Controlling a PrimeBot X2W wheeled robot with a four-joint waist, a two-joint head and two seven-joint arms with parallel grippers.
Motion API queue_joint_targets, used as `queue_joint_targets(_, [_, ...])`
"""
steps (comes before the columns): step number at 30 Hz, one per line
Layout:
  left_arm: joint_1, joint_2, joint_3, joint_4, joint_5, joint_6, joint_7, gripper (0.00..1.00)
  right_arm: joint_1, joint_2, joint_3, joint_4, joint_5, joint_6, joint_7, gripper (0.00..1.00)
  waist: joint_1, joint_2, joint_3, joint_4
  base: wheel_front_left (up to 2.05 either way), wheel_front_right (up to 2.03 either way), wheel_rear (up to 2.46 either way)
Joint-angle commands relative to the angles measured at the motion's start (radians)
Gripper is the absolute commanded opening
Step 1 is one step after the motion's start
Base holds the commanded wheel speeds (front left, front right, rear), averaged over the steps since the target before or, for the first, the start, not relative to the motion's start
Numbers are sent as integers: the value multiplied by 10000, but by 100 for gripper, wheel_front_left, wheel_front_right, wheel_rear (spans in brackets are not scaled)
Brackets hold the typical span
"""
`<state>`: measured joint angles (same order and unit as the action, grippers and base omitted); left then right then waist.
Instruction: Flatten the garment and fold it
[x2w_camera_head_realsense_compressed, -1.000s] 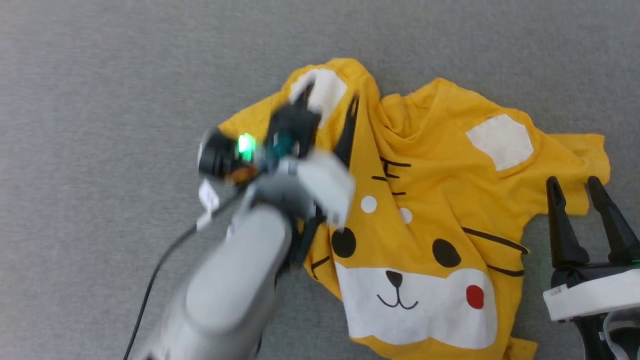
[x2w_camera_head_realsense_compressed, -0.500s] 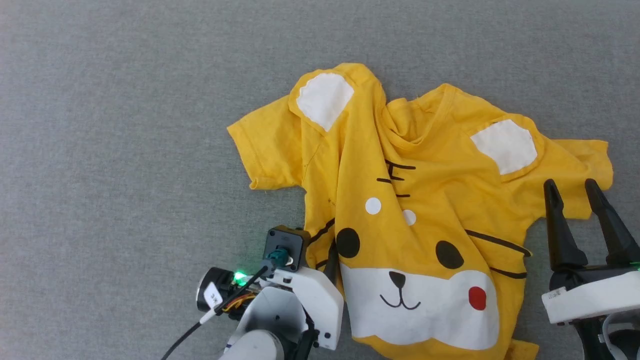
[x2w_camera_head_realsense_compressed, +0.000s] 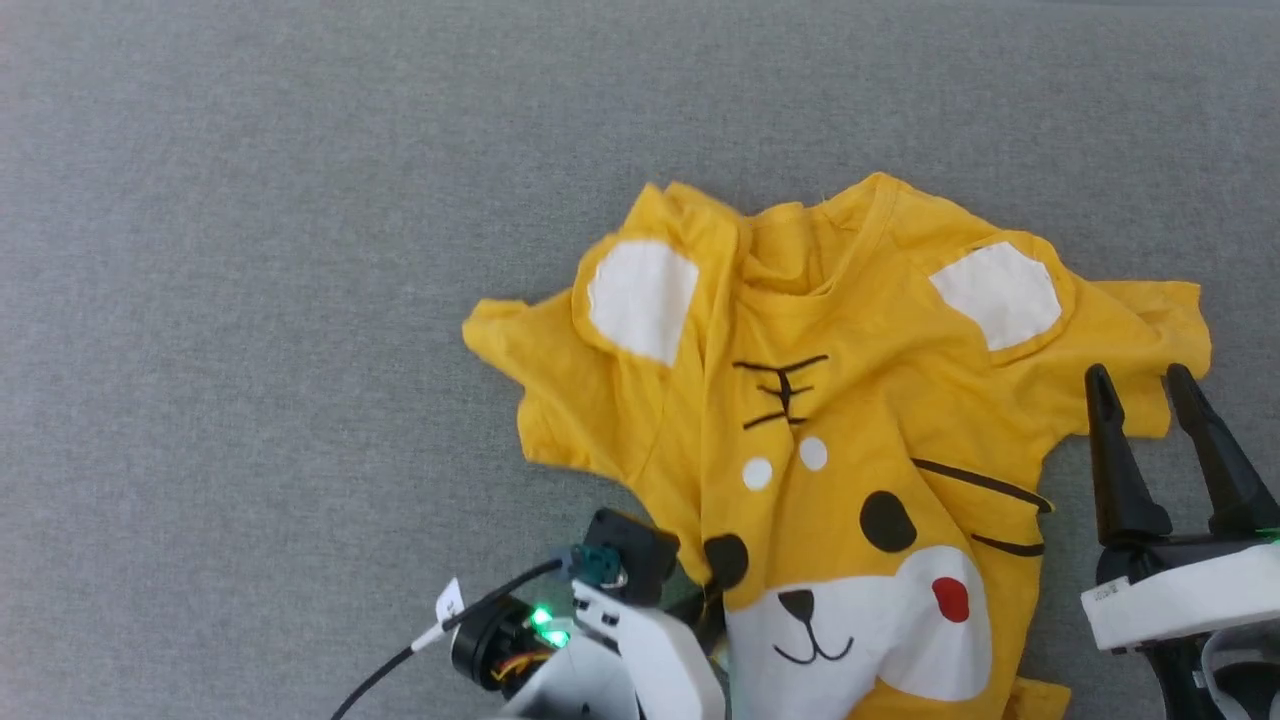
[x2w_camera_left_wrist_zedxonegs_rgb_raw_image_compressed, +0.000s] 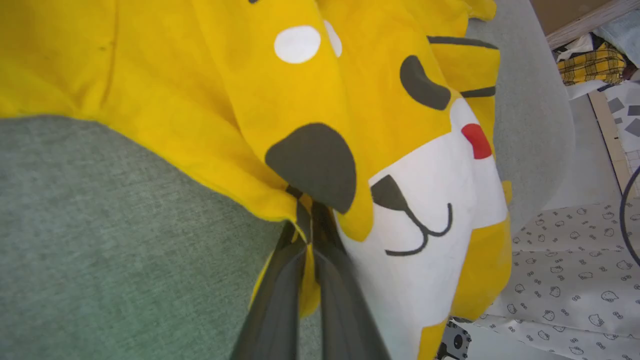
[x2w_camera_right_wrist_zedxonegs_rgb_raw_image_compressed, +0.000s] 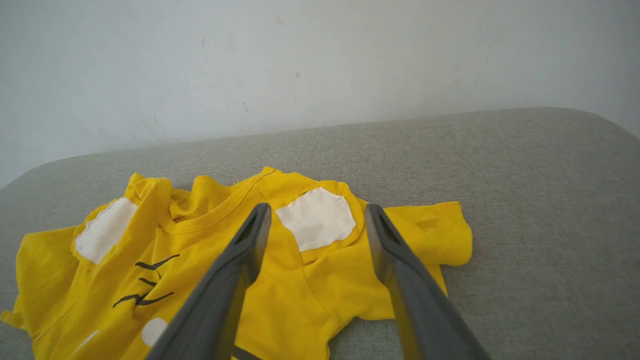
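The garment (x2w_camera_head_realsense_compressed: 850, 420), a bright-yellow T-shirt with a cartoon animal face, lies face up and wrinkled on the grey cushioned surface (x2w_camera_head_realsense_compressed: 250, 300). My left gripper (x2w_camera_head_realsense_compressed: 703, 603) sits at the bottom of the head view, at the shirt's left side edge beside the black eye. In the left wrist view my left gripper (x2w_camera_left_wrist_zedxonegs_rgb_raw_image_compressed: 310, 222) is shut on a fold of the yellow garment (x2w_camera_left_wrist_zedxonegs_rgb_raw_image_compressed: 150, 75) just under that eye. My right gripper (x2w_camera_head_realsense_compressed: 1137, 372) stands open over the shirt's right sleeve. In the right wrist view my right gripper (x2w_camera_right_wrist_zedxonegs_rgb_raw_image_compressed: 317, 207) straddles the white ear patch of the garment (x2w_camera_right_wrist_zedxonegs_rgb_raw_image_compressed: 310, 285), holding nothing.
The grey surface has a rounded far edge against a pale wall (x2w_camera_right_wrist_zedxonegs_rgb_raw_image_compressed: 320, 60). Off its side, the left wrist view shows a white patterned cloth (x2w_camera_left_wrist_zedxonegs_rgb_raw_image_compressed: 550, 280) and a plaid cloth (x2w_camera_left_wrist_zedxonegs_rgb_raw_image_compressed: 595, 62). Bare grey surface lies left of and beyond the shirt.
My left arm drew back from the left ear patch to the shirt's side edge, shut on it and pulled it nearer. The central fold spread out. The right gripper stayed put.
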<state>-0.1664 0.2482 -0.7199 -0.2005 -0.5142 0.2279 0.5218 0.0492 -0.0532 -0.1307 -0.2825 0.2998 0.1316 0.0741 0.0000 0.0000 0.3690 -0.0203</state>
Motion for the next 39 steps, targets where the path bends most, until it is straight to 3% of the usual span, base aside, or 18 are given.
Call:
queue_joint_targets(1, [197, 167, -100, -272, -139, -121, 208, 0, 92, 30, -1, 15, 63, -9, -42, 100, 0, 0, -36, 33, 0, 0, 0])
queue_joint_targets(3, [240, 138, 121, -390, -109, 79, -25, 0, 92, 30, 25, 15, 56, -9, -31, 100, 0, 0, -52, 64, 0, 0, 0])
queue_joint_targets(4, [196, 159, 202, -356, 50, 185, -188, 10, 86, 30, 49, 13, 54, -9, -23, 100, 0, 0, -59, 71, 0, 0, 0])
queue_joint_targets(5, [164, 81, 350, -320, 157, 344, -456, 100, 83, 30, 69, 9, 50, -9, -14, 100, 0, 0, -65, 81, 0, 0, 0])
queue_joint_targets(7, [111, -165, 674, -219, 269, 630, -1074, 100, 89, 30, 107, -4, 45, -9, 1, 100, 0, 0, -79, 85, 0, 0, 0])
queue_joint_targets(12, [-75, -433, 1330, -307, 238, 856, -2094, 100, 133, 30, 133, -53, -1, -9, 45, 100, 0, 0, -92, 79, 0, 0, 0])
queue_joint_targets(16, [-334, 83, 2122, -307, 675, 1293, -2464, 100, 137, 30, 155, -88, -23, -9, 80, 100, 0, 0, -55, 61, 0, 0, 0])
queue_joint_targets(21, [-848, 926, 2849, 349, 1231, 1781, -2104, 100, 79, 30, 225, -111, 1, -9, 88, 100, 0, 0, 124, 58, 0, 0, 0])
queue_joint_targets(27, [-1449, 1051, 3061, 879, 933, 1525, -1780, 100, -29, 30, 256, -118, -3, -9, 96, 100, 0, 0, 352, 2, 0, 0, 0])
queue_joint_targets(39, [-2369, 497, 2793, 1683, 68, 788, -1262, 100, -213, 30, 190, -75, 13, -9, 16, 100, 0, 0, 812, -123, 0, 0, 0])
